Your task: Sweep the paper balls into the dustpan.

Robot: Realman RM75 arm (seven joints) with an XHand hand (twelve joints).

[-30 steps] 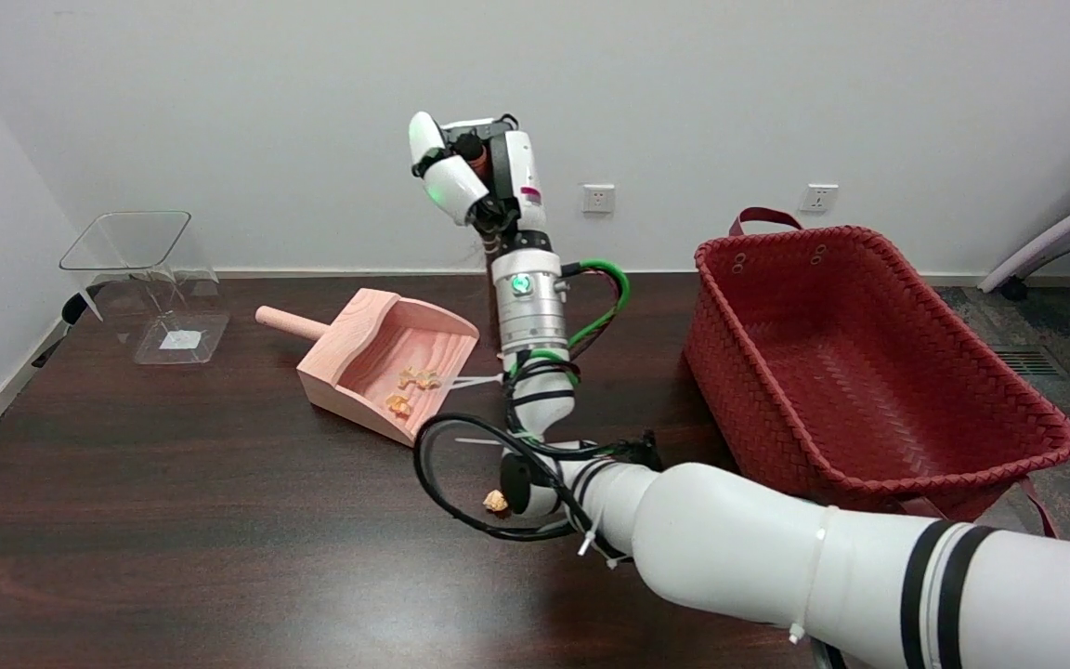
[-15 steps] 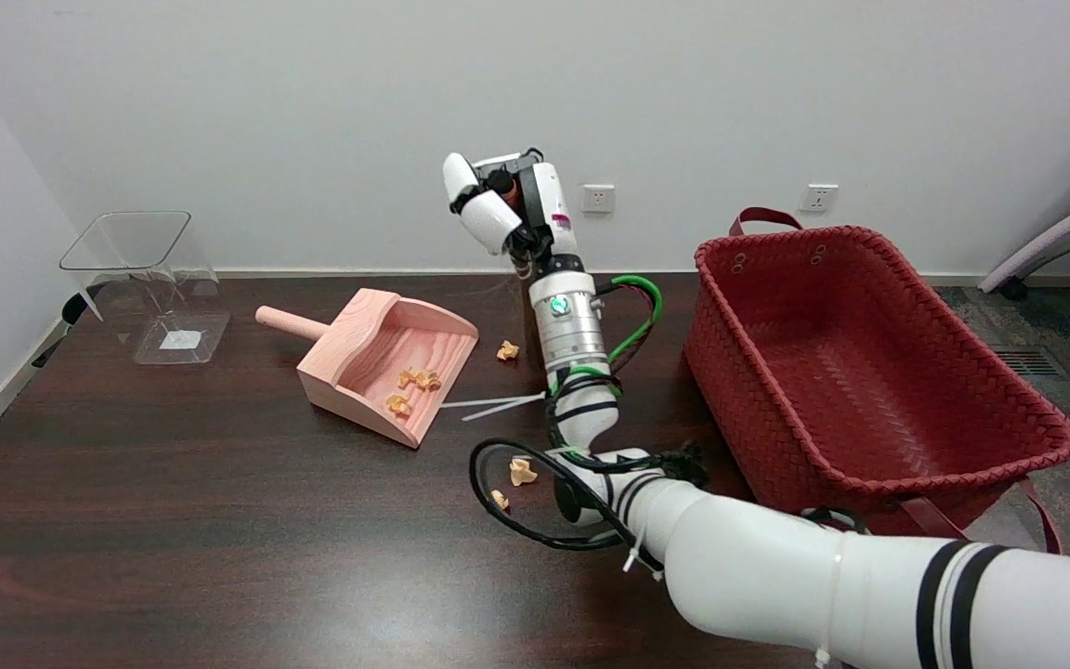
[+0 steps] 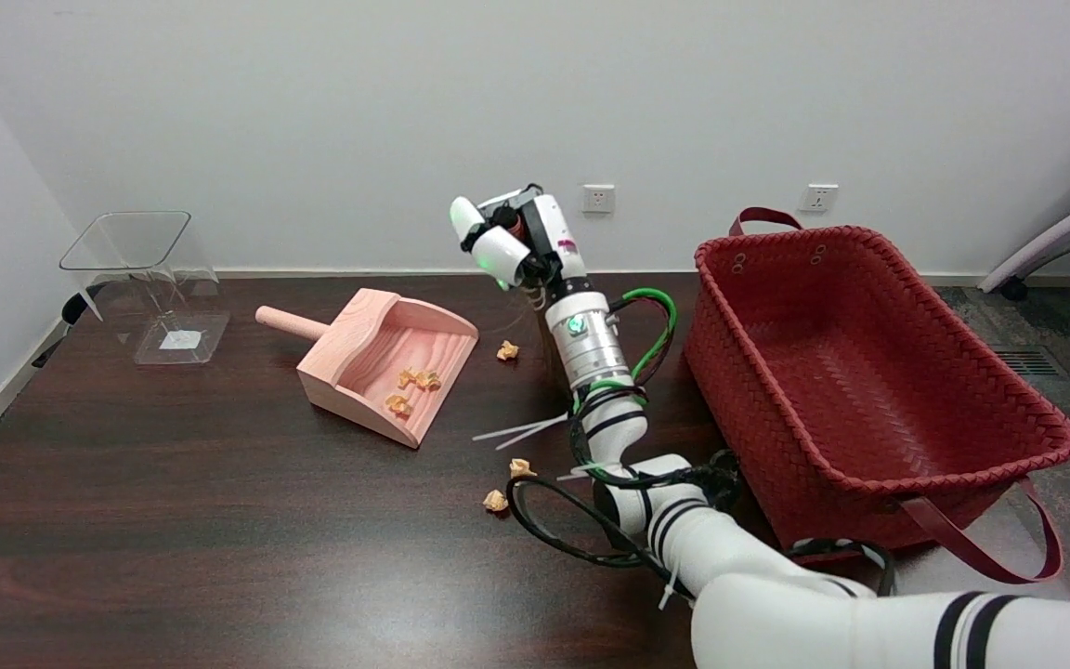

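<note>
The right robot hand is raised above the far part of the desk, at the end of a white arm that reaches in from the lower right. Its fingers are curled around a dark reddish object of which only a small part shows; what that object is cannot be told. The hand touches nothing on the desk.

The wooden dustpan lies left of the arm, with its open mouth facing the lower right and its round handle pointing to the upper left. Several paper balls lie inside the pan near its front edge.

Three paper balls remain on the desk. One paper ball lies just right of the dustpan's far corner, near the arm. Two more lie close together nearer the camera, below the pan's mouth and beside the arm's black cable loop.

A red woven basket stands on the right side of the desk. A clear plastic container stands at the far left.
</note>
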